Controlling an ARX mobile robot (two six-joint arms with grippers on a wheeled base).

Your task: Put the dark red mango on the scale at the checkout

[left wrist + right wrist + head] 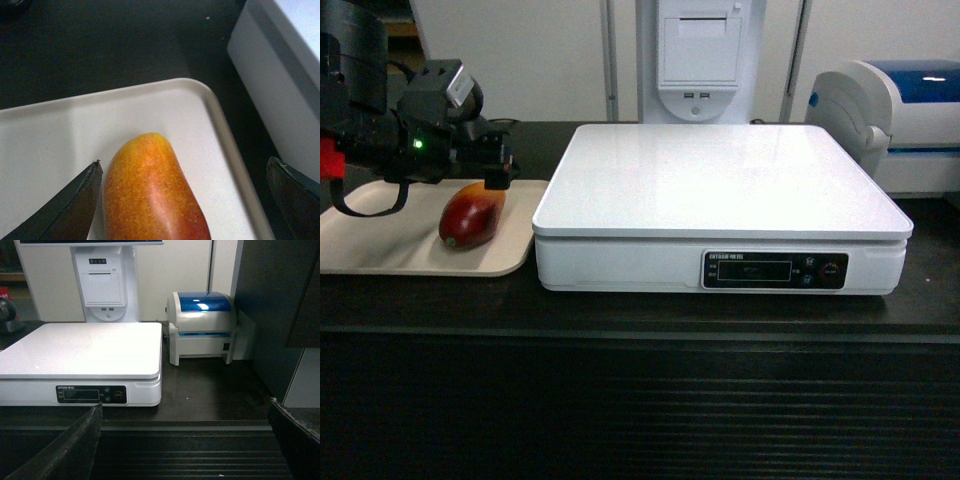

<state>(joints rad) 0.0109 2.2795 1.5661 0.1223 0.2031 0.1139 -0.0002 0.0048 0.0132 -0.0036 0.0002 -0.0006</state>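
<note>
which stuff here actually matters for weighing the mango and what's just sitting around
Part of the job:
- dark red mango
- scale
- checkout
- left gripper, open, just above the mango

Just there:
- beige tray under the mango
- blue-lidded printer
- white receipt terminal
- right gripper, open and idle

The left pincer (492,178) hangs low with jaws spread wide; the right pincer (185,440) likewise gapes.
</note>
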